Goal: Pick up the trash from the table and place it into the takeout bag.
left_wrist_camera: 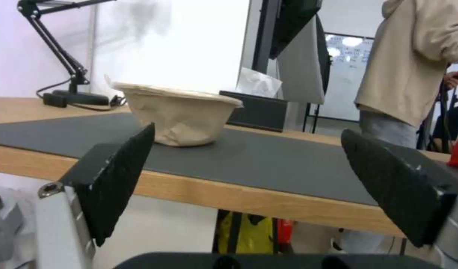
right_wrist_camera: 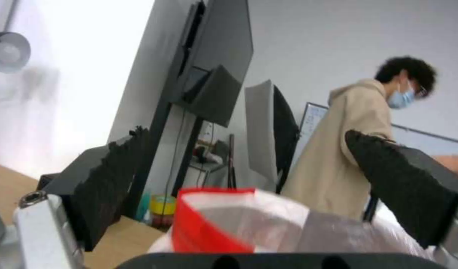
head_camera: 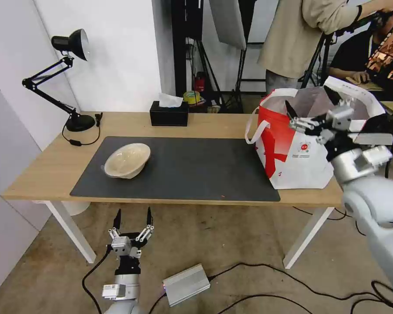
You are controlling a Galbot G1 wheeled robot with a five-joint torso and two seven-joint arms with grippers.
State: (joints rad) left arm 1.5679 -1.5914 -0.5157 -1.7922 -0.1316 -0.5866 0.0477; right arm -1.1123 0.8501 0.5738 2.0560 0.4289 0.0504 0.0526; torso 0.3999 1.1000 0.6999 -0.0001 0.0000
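The head view looks forward and down over the whole counter [head_camera: 43, 170] from well back. The left wrist view sits low, just above the counter's near edge, facing level across it toward the beige bowl [left_wrist_camera: 181, 116], which both views share. The right wrist view looks from just above the takeout bag [right_wrist_camera: 269, 228] toward the room behind.

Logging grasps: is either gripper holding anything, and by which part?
Nothing. Left gripper open at the table edge; right gripper open above the takeout bag.
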